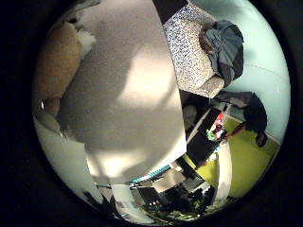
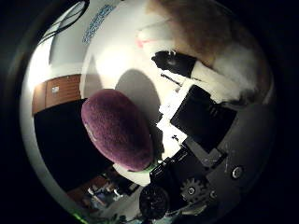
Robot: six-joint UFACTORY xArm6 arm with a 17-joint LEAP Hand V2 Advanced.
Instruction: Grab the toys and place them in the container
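Observation:
In the right thumb side palm view a purple fuzzy oval toy [image 2: 117, 126] lies on a white tabletop [image 2: 117, 51], close to the palm. A tan and white plush toy [image 2: 207, 35] lies on the same tabletop, beside the black and white parts of my hand [image 2: 201, 121]. In the right little finger side palm view the tan and white plush [image 1: 62, 59] shows at the edge of a broad pale surface [image 1: 128, 90] that fills the middle of the view. I see no container.
A patterned armchair [image 1: 194, 47] with dark clothes [image 1: 225, 47] on it stands in the room. A small colourful object [image 1: 218, 129] sits near a yellow-green mat [image 1: 248, 156]. A wooden panel shows past the table's edge.

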